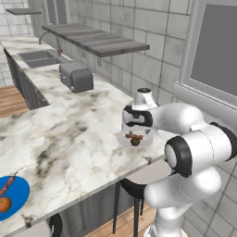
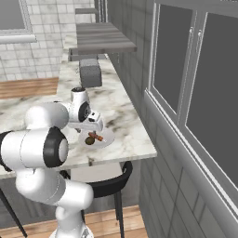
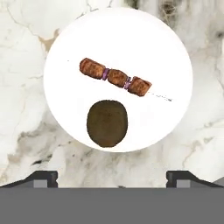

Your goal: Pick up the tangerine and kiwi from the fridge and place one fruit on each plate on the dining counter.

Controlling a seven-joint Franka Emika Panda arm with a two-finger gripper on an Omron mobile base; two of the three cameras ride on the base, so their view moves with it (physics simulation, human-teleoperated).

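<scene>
The kiwi (image 3: pixel 107 123) lies on the white plate (image 3: pixel 166 57), in the lower middle of the hand view, just below a small skewer (image 3: pixel 115 78) of brown bits that slants from upper left to lower right. It touches nothing but the plate. The claw (image 3: pixel 112 177) hangs straight over it: its two dark tips sit far apart at the lower left and lower right of the hand view, open wide and empty, with the kiwi above the gap between them in the frame. The kiwi is nearly round, slightly taller than wide, so no axis matters much.

In the left base view the white plate (image 1: pixel 121 140) sits near the right edge of the table (image 1: pixel 69 143), under the hand. The blue plate (image 1: pixel 18 196) lies at the lower left of that frame, holding the tangerine (image 1: pixel 4 204) and another skewer (image 1: pixel 8 185).

By the look of it, each plate now has its fruit, so the task seems all but done. The likely next move is simply to lift clear, straight up, without nudging the kiwi.
</scene>
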